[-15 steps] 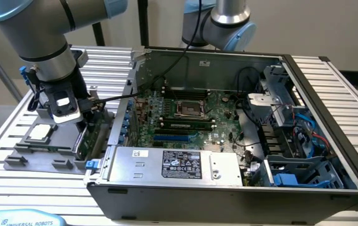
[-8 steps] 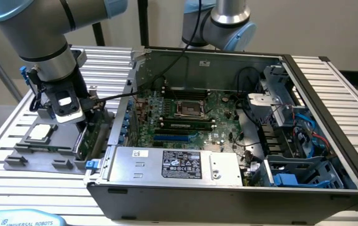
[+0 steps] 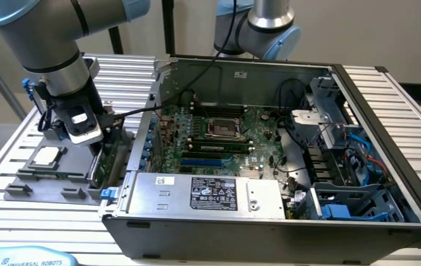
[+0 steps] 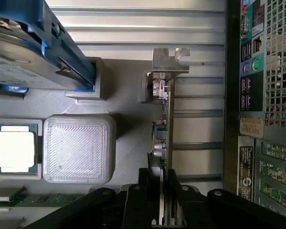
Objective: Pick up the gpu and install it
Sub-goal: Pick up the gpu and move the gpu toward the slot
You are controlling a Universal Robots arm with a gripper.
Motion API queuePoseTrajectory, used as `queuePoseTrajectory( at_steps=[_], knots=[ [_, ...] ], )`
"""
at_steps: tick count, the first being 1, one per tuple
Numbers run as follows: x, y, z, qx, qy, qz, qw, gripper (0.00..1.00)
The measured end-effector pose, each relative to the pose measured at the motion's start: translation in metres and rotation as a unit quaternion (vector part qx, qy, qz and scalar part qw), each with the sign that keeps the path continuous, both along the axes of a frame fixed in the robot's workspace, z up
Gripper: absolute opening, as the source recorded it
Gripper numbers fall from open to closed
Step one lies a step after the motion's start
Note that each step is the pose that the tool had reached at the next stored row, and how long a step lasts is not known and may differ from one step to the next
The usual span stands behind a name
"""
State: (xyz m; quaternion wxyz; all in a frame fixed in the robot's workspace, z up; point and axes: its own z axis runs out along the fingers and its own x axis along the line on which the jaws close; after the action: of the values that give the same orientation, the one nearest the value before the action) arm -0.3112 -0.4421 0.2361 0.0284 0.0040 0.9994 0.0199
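Observation:
The gpu (image 4: 165,112) stands on its edge in the grey parts holder (image 3: 44,180), silver end bracket (image 4: 169,59) at its far end, just outside the open computer case (image 3: 388,166). In the exterior view the gpu (image 3: 109,162) shows as a green board beside the case's left wall. My gripper (image 3: 104,145) comes down on it from above. In the wrist view the gripper (image 4: 161,210) has one dark finger (image 4: 144,191) on each face of the card, pressed against it. The card still sits in its holder slot.
The square silver CPU (image 4: 14,152) and a ribbed white block (image 4: 78,148) lie in the holder, with the blue-railed hard drive (image 4: 24,62) beyond. Inside the case are the motherboard (image 3: 218,133) and the power supply (image 3: 210,194). A second arm (image 3: 266,25) stands behind.

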Motion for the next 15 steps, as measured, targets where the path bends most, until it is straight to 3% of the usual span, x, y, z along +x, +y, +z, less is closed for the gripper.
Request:
queuePoseTrajectory(
  at_steps=[5,15],
  knots=[
    [0.0000,0.0000,0.0000,0.0000,0.0000,0.017,0.9999,0.27],
    [0.0000,0.0000,0.0007,0.0000,0.0000,0.017,0.9999,0.27]
  ],
)
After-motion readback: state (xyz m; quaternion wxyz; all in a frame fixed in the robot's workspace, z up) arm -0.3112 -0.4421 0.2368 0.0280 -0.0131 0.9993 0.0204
